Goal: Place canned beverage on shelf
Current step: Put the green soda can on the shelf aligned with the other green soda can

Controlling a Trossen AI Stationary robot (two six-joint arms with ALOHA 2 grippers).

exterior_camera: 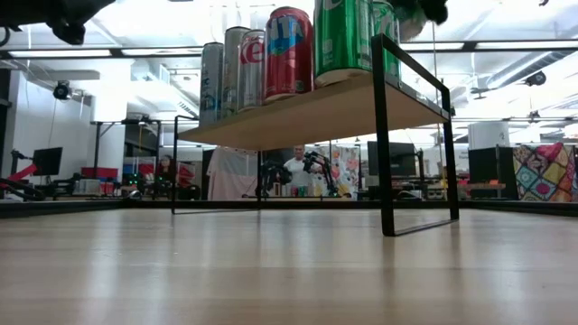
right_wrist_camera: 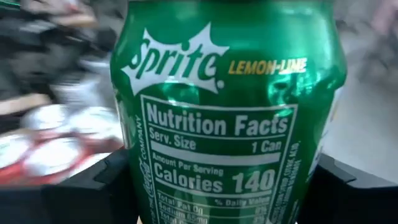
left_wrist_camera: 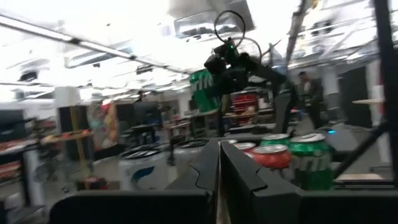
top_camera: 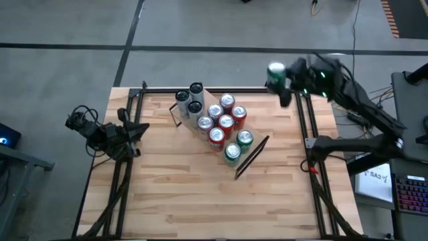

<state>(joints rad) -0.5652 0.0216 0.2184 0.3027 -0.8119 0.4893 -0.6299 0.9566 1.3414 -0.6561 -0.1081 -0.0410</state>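
Waiting arm: left gripper (top_camera: 137, 132) pinched shut on nothing, at the table's left edge.
Shelf (top_camera: 257, 155): light wood board on thin black frames, mid-table, crowded with smooth round cans (top_camera: 226, 122).
Carrying arm: right gripper (top_camera: 284, 79) spread wide around a glossy green can (right_wrist_camera: 227, 112), aloft near the table's far right corner.
Risk: lowering into the cluster could topple neighbours; slick metal may slip.

Green Sprite can (right_wrist_camera: 227, 112) aloft, wooden shelf (top_camera: 251, 155) can-filled
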